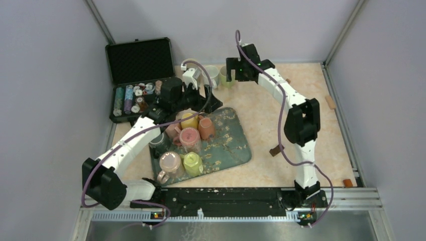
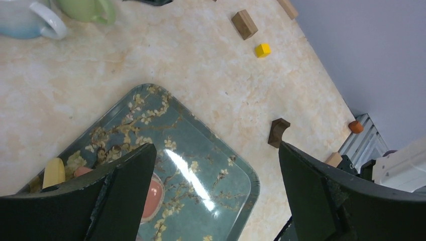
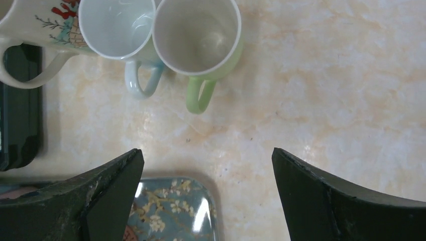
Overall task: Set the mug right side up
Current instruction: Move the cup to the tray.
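Several mugs stand upside down on the teal floral tray (image 1: pixel 231 145): yellow (image 1: pixel 190 120), orange (image 1: pixel 206 128), pink (image 1: pixel 190 138), peach (image 1: pixel 170 163) and yellow-green (image 1: pixel 193 163) among them. My left gripper (image 1: pixel 213 103) is open and empty above the tray's far edge. In its wrist view the gripper (image 2: pixel 216 148) frames bare tray (image 2: pixel 201 165), with the pink mug (image 2: pixel 153 196) by the left finger. My right gripper (image 1: pixel 232 68) is open and empty above three upright mugs at the back. Its wrist view (image 3: pixel 206 150) shows the green mug (image 3: pixel 198 35), a pale blue mug (image 3: pixel 118 25) and a decorated mug (image 3: pixel 40 25).
An open black case (image 1: pixel 138 75) with poker chips lies at the back left. Small blocks are scattered on the table: dark brown (image 1: pixel 276 149), tan (image 1: pixel 330 102), orange (image 1: pixel 347 183), and yellow (image 2: pixel 262 49). Grey walls enclose the table.
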`<act>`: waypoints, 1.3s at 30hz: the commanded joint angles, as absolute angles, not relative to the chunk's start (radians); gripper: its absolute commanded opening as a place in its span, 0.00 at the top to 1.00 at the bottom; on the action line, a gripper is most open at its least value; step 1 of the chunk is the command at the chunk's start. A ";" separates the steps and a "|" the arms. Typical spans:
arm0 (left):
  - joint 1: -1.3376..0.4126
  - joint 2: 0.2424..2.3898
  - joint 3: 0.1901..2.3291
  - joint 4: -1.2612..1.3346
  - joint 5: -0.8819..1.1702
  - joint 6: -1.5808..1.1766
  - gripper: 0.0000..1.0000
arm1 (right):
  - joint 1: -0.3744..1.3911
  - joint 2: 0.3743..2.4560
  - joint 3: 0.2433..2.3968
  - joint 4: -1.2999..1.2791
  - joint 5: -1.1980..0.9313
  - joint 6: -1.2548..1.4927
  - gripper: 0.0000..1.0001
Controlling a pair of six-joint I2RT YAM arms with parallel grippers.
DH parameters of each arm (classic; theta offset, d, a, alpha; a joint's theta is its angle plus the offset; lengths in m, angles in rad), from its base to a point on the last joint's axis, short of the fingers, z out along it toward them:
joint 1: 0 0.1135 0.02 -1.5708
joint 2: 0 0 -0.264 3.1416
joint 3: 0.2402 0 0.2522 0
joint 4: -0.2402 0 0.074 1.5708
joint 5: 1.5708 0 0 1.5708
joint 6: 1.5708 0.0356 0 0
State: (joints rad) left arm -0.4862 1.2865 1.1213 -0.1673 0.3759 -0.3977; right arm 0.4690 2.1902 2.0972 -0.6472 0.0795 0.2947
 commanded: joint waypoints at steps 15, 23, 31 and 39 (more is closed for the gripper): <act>-0.566 1.298 1.078 -0.391 0.022 -0.446 0.01 | 0.479 1.694 1.526 -0.394 0.083 0.397 0.01; -0.601 1.408 1.141 -0.472 -0.067 -0.479 0.02 | 0.477 1.606 1.410 -0.359 0.082 0.401 0.01; -0.632 1.477 1.163 -0.439 -0.057 -0.480 0.02 | 0.472 1.553 1.357 -0.345 0.086 0.400 0.01; -0.664 1.576 1.230 -0.419 -0.012 -0.454 0.02 | 0.453 1.520 1.346 -0.366 0.102 0.387 0.01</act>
State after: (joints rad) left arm -0.6445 1.5337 1.1645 -0.4622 -0.0456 -0.4713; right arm 0.4633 1.5898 1.3518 -0.3878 0.0826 0.3901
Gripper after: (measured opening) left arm 0.986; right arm 0.988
